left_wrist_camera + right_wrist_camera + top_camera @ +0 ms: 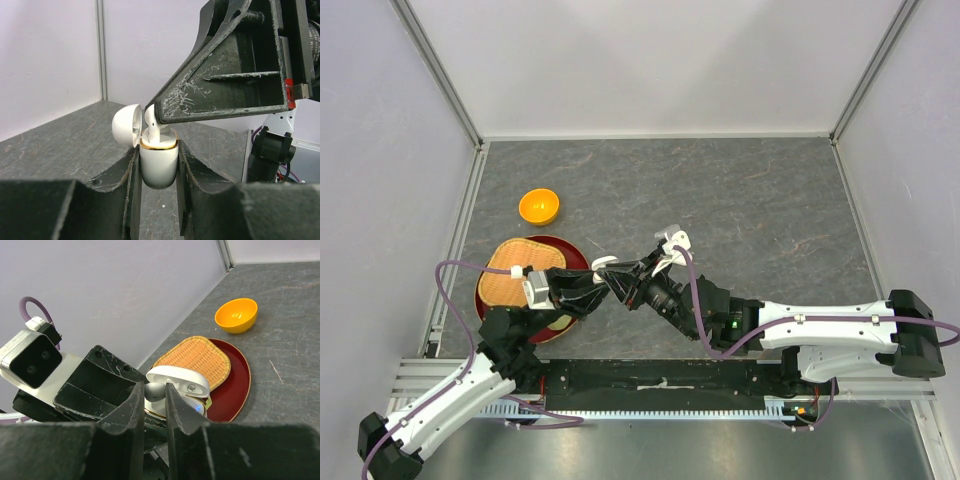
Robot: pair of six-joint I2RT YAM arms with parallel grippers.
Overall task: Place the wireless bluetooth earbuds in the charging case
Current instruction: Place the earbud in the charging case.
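Observation:
My left gripper [159, 150] is shut on a white charging case [159, 162] with a gold rim and holds it upright above the table, its lid [126, 125] hinged open to the left. My right gripper [155, 390] is shut on a white earbud [156, 391] and holds it at the case's mouth. In the left wrist view the earbud [151, 120] has its stem down inside the case, under the right gripper's finger [225, 65]. In the top view both grippers meet at the case [605, 268]. Other earbuds are out of view.
A woven tray [525, 262] lies on a red plate [576, 250] at the left, just under the left arm. An orange bowl [539, 206] stands behind it. The grey table right of the grippers is bare.

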